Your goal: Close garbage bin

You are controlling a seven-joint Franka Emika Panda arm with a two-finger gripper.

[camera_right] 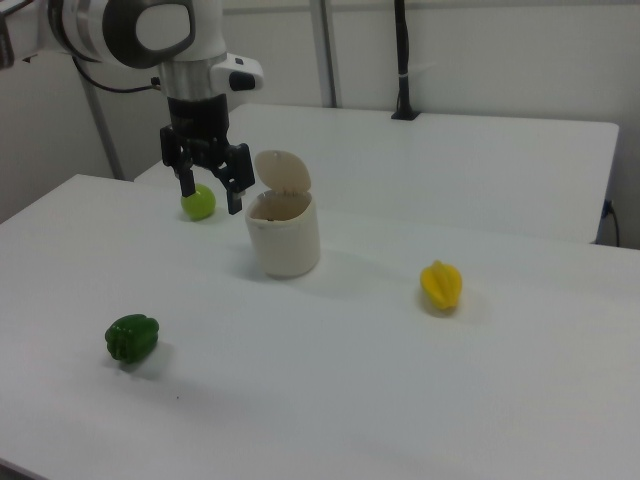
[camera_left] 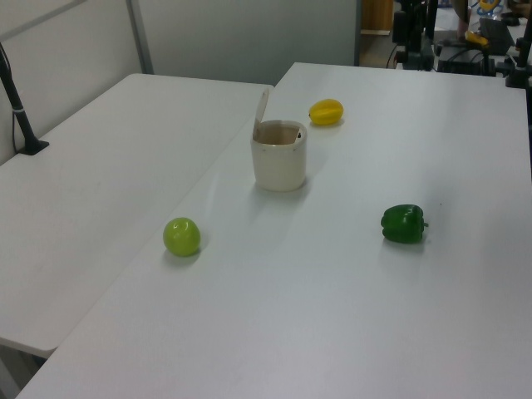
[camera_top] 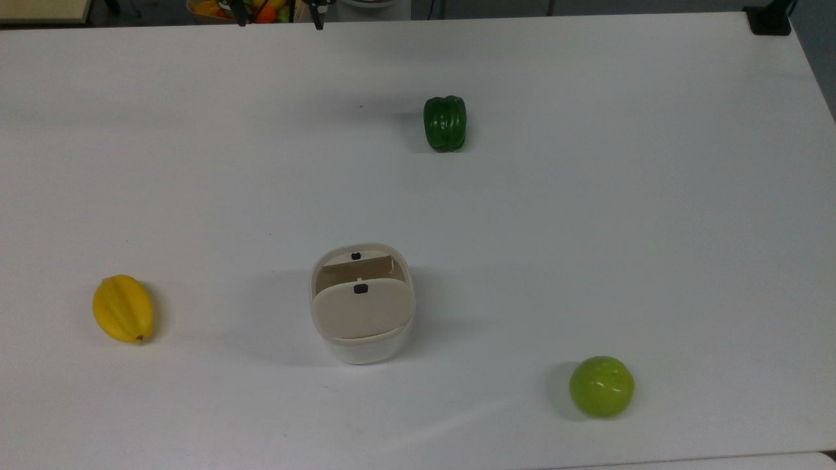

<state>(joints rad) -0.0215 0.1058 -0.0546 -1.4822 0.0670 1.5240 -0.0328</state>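
Garbage bin (camera_right: pixel 283 238) was left on bench (camera_right: pixel 400 380) with lid (camera_right: pixel 282 172) hinged up, unlatched; gripper (camera_right: pixel 210 190) was held released, empty, high, likely for a push-down.

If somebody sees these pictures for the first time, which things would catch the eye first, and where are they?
The garbage bin stands mid-table with its beige lid raised upright. In the right view, the gripper hangs open above the table at the bin's left. Around it lie a yellow fruit, a green pepper and a green apple.
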